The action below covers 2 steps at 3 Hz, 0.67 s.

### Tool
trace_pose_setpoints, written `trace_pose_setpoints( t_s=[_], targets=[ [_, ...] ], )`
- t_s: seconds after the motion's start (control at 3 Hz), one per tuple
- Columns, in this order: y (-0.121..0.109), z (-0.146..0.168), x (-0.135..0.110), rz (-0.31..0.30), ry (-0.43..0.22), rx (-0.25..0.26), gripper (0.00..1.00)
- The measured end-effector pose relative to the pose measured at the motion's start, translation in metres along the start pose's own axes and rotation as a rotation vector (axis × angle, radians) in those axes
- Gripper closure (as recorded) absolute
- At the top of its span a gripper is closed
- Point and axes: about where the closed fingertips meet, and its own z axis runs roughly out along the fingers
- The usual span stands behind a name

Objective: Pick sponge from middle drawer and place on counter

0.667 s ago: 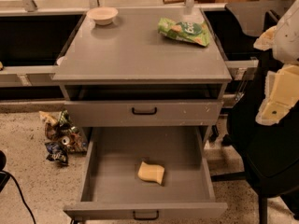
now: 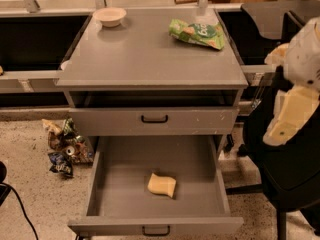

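The pale yellow sponge (image 2: 161,185) lies flat on the floor of the open middle drawer (image 2: 115,184), a little right of centre and towards the front. The drawer is pulled fully out, with its black handle (image 2: 156,230) at the bottom edge. The grey counter (image 2: 145,54) is the cabinet top above it. My gripper (image 2: 272,96) hangs at the right edge of the view, beside the cabinet and well above and right of the sponge. Its cream-yellow pads (image 2: 290,114) stand apart with nothing between them.
A green snack bag (image 2: 197,33) lies at the counter's back right and a pale bowl (image 2: 109,16) at its back left. A closed, scuffed drawer front (image 2: 154,119) sits above the open drawer. Black basins flank the cabinet. Crumpled wrappers (image 2: 65,149) litter the floor to the left.
My gripper has shifted slightly left and down at the right edge of the view. The sponge, drawer and counter items have not moved.
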Motion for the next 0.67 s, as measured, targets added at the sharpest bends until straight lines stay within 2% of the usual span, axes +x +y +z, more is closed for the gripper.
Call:
trace_pose_setpoints(
  t_s=[0.67],
  targets=[
    [0.044,0.096,-0.009,0.081,-0.202,-0.038,0.0]
  ],
)
